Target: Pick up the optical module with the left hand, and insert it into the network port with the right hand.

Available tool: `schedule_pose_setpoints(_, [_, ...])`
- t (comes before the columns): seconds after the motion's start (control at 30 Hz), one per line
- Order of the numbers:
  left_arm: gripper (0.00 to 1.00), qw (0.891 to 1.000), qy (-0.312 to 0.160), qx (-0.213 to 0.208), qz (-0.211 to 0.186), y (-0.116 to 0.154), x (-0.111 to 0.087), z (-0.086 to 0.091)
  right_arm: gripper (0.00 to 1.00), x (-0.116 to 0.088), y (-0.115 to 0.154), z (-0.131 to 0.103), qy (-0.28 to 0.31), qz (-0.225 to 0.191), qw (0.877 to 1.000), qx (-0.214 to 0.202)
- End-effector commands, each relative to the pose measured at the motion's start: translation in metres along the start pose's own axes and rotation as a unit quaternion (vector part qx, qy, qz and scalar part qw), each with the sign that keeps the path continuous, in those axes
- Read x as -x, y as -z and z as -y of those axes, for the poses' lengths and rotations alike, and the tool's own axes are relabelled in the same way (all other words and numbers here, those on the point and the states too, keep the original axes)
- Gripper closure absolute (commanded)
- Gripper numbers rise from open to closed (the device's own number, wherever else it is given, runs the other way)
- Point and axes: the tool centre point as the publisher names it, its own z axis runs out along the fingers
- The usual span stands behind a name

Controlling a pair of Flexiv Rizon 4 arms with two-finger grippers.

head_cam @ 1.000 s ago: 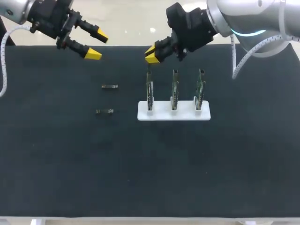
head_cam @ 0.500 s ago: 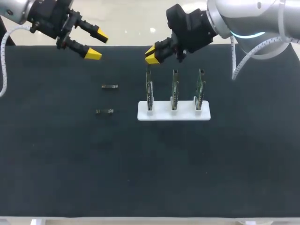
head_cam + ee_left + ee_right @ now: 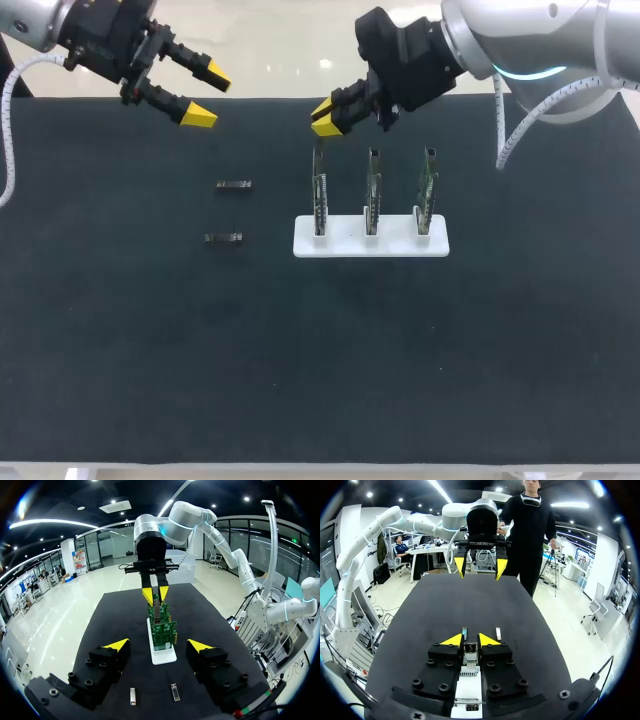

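Hanging over the far edge of the black table, the left gripper is spread wide and holds nothing. Ahead of it and lower down, one optical module lies flat on the cloth. A second optical module lies just beyond the first, parallel to it and apart from it. Neither touches the gripper. Beside the modules, on the side away from the left gripper, a white stand holds three circuit cards upright in a row. The right gripper sits directly over the end card, the one closest to the modules, with that card's top edge right under it. It grips that edge.
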Motion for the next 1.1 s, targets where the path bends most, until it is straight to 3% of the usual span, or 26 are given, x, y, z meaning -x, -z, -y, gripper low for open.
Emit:
schedule_pose_setpoints(0.03, [0.0,1.0,0.001,-0.002,-0.002,0.0003,0.0004,-0.0012,1.0,0.0017,0.0016,-0.001,-0.001,-0.002,1.0,0.0])
schedule_pose_setpoints(1.1, [0.0,1.0,0.001,-0.002,-0.002,0.0003,0.0004,-0.0012,1.0,0.002,-0.0035,0.0073,0.004,0.0,1.0,0.0])
